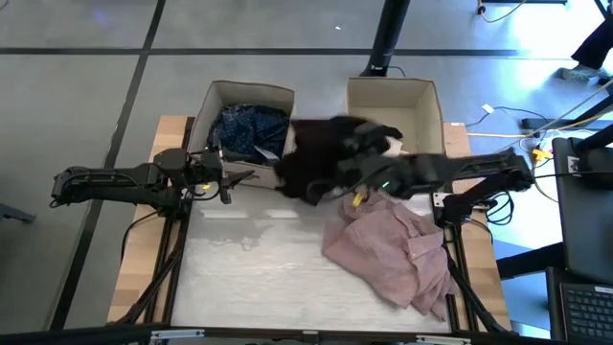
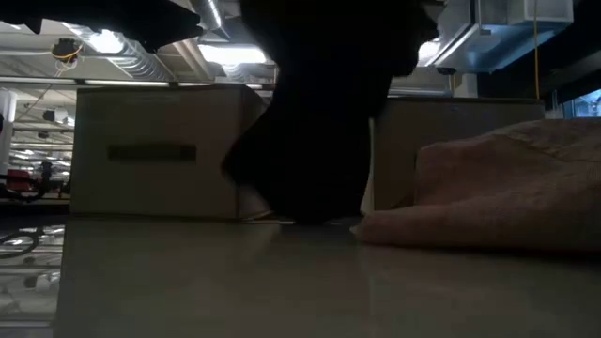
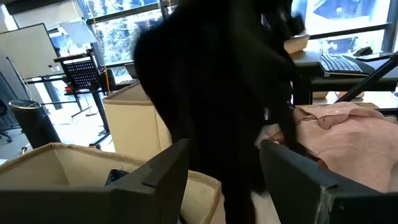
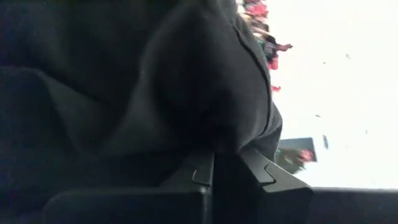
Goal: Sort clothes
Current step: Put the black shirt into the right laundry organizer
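- I have the right gripper (image 1: 359, 158) clamped on the black garment (image 1: 321, 158), fingers (image 4: 261, 171) pinched narrow on a fold of it.
- The black garment hangs lifted in front of the gap between the two beige boxes, its lower edge touching or just above the desk (image 1: 259, 268); I cannot tell which.
- The left gripper (image 1: 244, 179) waits just in front of the left box (image 1: 215, 101), fingers (image 3: 161, 171) partly open and holding nothing, pointing toward the black garment.
- The navy dotted garment (image 1: 251, 129) lies inside the left box.
- The right box (image 1: 426, 96) stands beside the left box, partly covered by the black garment.
- The pale pink shirt (image 1: 397, 254) lies crumpled on the desk, in front of the right box.
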